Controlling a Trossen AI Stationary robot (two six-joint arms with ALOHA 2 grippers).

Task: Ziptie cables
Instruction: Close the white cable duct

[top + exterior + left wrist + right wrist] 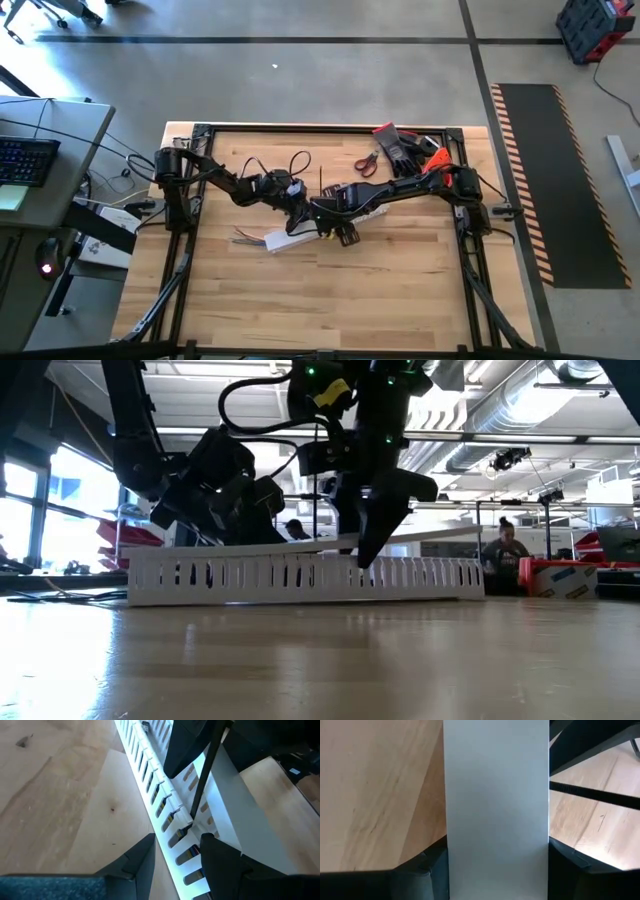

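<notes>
The flat white strip (496, 805) is seen directly ahead of the right wrist camera, filling the gap between the two dark fingers (420, 870) of the right gripper (496, 870); the gripper is closed on the strip by its two long edges. In the low view the strip (440, 536) is carried tilted, just above the white slotted channel (300, 578), with the right gripper (378, 545) reaching down to the channel's upper edge.

The cables (181, 831) are laid inside the channel (150, 775), visible as coloured wires through its slots, just beyond the left gripper's fingertips. In the high view further cable ends (245, 237) protrude from the channel (290, 241) end nearest the left arm's base.

The left gripper (176, 852) is positioned over the channel's slotted wall, with its fingers (137, 865) parted to either side of that wall; nothing is gripped. In the high view the left gripper (300, 207) and right gripper (325, 222) are located close together over the channel.

Behind the right gripper, red-handled scissors (367, 161) and a dark glove (400, 148) lie on the wooden table (320, 300). A person (505, 555) is seated in the room beyond.
</notes>
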